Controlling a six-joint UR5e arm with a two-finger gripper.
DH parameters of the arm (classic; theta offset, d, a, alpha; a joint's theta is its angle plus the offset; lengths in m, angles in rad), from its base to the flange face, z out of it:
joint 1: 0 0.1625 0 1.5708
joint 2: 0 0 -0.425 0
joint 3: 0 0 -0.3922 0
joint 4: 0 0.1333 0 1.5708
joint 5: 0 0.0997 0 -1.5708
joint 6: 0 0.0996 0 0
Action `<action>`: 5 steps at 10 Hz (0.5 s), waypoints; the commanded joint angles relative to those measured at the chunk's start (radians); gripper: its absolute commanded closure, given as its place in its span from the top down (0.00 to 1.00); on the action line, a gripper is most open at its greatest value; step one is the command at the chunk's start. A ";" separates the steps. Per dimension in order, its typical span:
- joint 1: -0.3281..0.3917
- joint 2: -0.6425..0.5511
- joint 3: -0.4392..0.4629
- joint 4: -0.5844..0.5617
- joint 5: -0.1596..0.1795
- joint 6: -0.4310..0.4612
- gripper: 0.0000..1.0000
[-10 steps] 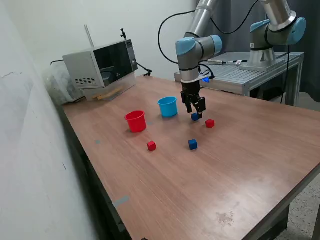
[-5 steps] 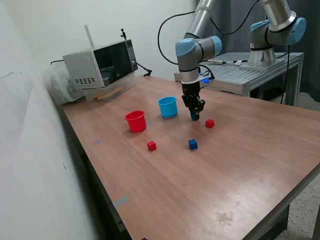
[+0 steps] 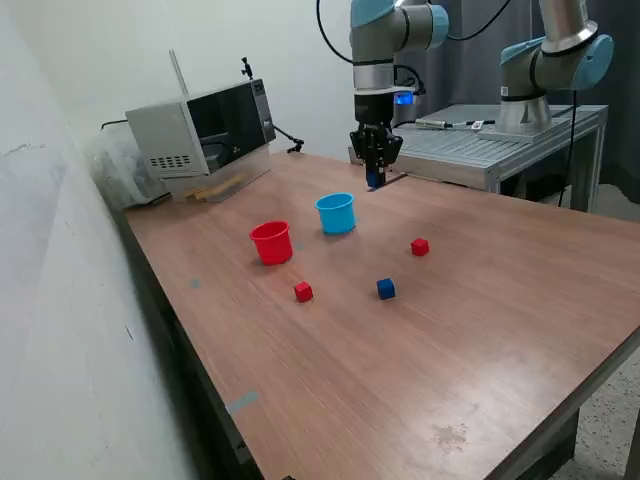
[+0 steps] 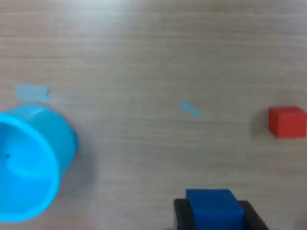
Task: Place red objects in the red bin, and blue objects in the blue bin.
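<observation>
My gripper hangs well above the wooden table, shut on a dark-blue cube that sits between its two dark fingers. It is to the exterior view's right of the light-blue cup, whose open mouth also shows in the wrist view. The red cup stands to the exterior view's left of the blue one. On the table lie a second blue cube and two red cubes; one red cube shows in the wrist view.
A microwave stands at the table's back corner on the exterior view's left. A second robot arm is mounted on a metal bench behind the table. A wall runs along the exterior view's left.
The gripper shut on the blue cube that lay near the red cube, then lifted it nearly straight up. The other cubes and cups have not moved.
</observation>
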 commanded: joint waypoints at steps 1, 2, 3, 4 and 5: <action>-0.037 -0.022 -0.019 0.023 -0.001 -0.002 0.00; -0.095 -0.008 -0.029 0.023 0.000 -0.002 0.00; -0.129 0.018 -0.042 0.023 0.000 -0.002 0.00; -0.166 0.049 -0.046 0.020 -0.001 -0.002 0.00; -0.185 0.070 -0.051 0.019 -0.001 -0.002 0.00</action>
